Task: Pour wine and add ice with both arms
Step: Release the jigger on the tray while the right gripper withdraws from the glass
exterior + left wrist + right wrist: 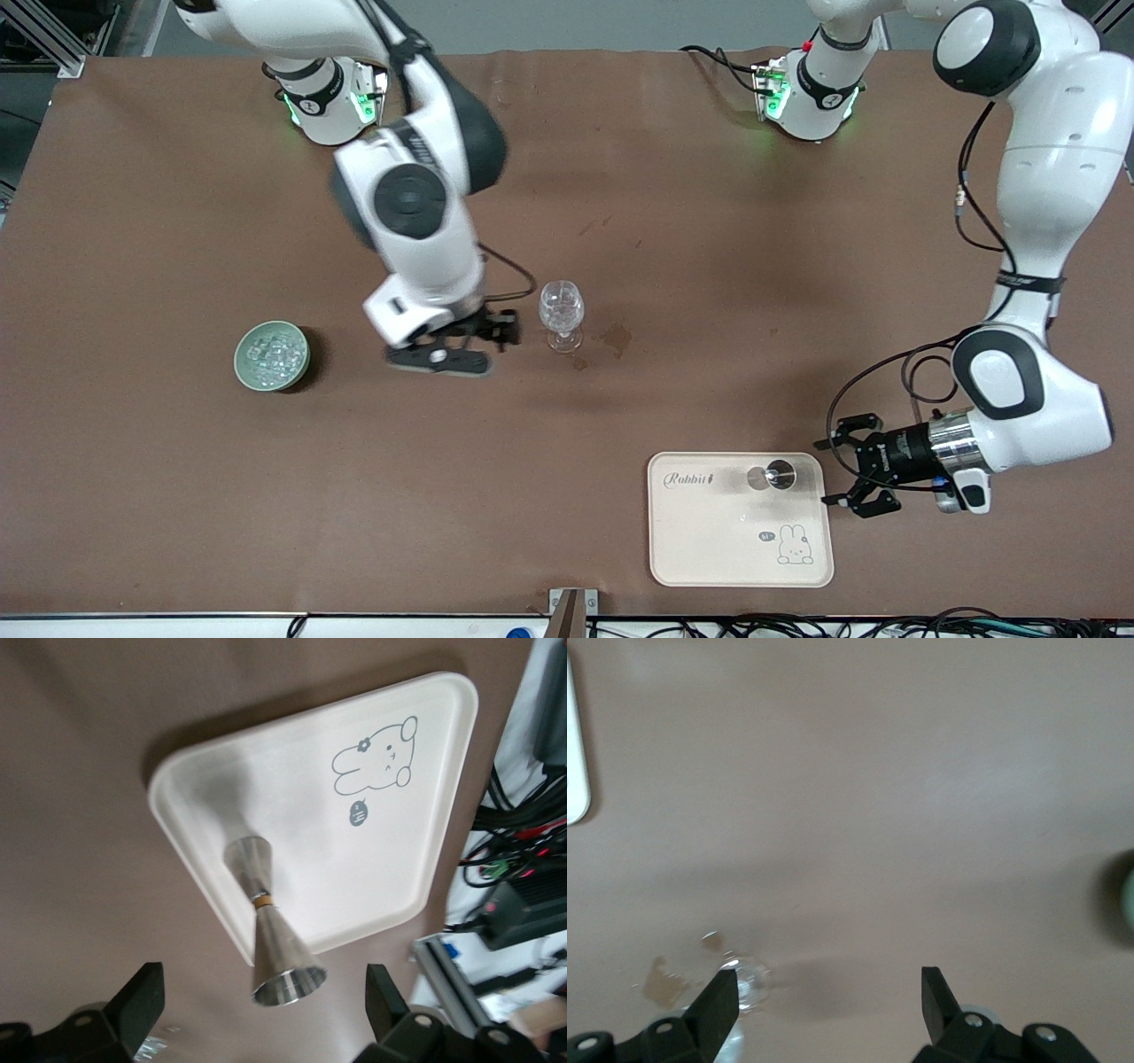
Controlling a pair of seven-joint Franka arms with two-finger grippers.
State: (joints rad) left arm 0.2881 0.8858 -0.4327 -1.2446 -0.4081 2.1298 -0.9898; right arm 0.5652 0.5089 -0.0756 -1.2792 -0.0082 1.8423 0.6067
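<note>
The front view shows the whole brown table (177,496) with both white arms at once. The left wrist view shows something the front view does not make clear: the small shiny metal cup (270,935) has two cones joined at a thin waist with a brown band. It stands upright on the cream plastic tray with a rabbit drawing (381,868), close to the tray's edge. In the front view the same metal cup (780,475) sits in the tray's corner nearest the left end effector (855,470). That end effector hangs just beside the tray (709,558), with its black fingers spread wide and nothing between them.

The right wrist view shows a brown wet stain (663,981) on the table near the clear stemmed glass (749,983).

The right end effector (487,341) is high above the table beside the stemmed glass (562,312), fingers spread apart and holding nothing.

The pale green round bowl (272,355) sits toward the right arm's end of the table. The small clear chunks of ice (273,353) lie in the bowl. The glass looks sparkly inside, but I cannot tell what is in it.
</note>
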